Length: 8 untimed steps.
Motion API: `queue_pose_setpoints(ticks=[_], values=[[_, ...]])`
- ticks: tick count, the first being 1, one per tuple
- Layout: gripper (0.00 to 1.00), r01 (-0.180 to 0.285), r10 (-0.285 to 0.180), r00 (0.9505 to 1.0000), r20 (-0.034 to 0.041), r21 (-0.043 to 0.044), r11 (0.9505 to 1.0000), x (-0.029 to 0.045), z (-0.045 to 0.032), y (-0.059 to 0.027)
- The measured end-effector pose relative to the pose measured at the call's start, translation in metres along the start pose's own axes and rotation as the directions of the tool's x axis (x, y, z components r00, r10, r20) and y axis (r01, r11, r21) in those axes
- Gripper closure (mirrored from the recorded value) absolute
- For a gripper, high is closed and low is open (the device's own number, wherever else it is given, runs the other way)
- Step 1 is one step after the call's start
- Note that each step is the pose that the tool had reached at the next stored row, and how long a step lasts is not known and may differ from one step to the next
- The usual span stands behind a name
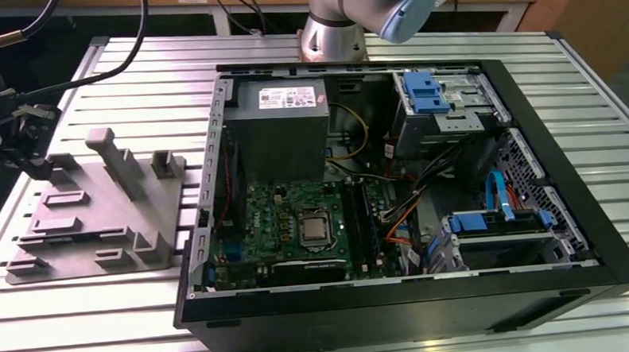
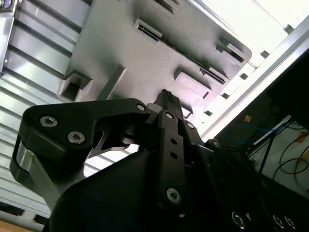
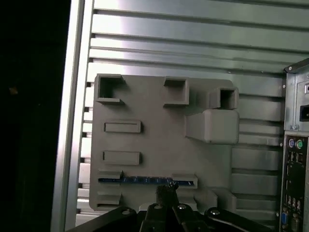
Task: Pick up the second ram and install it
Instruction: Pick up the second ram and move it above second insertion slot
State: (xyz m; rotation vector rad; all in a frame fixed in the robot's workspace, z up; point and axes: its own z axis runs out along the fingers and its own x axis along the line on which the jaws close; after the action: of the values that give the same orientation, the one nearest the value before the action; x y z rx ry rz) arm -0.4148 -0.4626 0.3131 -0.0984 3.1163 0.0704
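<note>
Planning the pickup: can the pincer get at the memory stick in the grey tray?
Probably yes: the pincer hangs close over the memory stick, which sits uncovered in its slot in the grey tray.

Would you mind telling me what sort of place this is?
Probably a robotics lab bench set up for computer assembly: an open computer case lies on a slatted aluminium table, a grey fixture tray sits beside it, and a robot arm stands behind.

Second ram (image 3: 140, 180) mostly hidden in tray (image 3: 159, 140) slot, pincer (image 3: 166, 188) cropped by edge
</note>
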Motion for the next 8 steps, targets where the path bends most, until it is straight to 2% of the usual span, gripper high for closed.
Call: queue_pose_setpoints(ticks=[4,8], values=[[0.9,0.072,-0.072,0.9974,-0.0032,-0.0018,0.9974,0.0,0.0006,0.0],[0.9,0.144,-0.144,0.9895,-0.0061,-0.004,0.9895,0.0,0.0013,-0.0001]])
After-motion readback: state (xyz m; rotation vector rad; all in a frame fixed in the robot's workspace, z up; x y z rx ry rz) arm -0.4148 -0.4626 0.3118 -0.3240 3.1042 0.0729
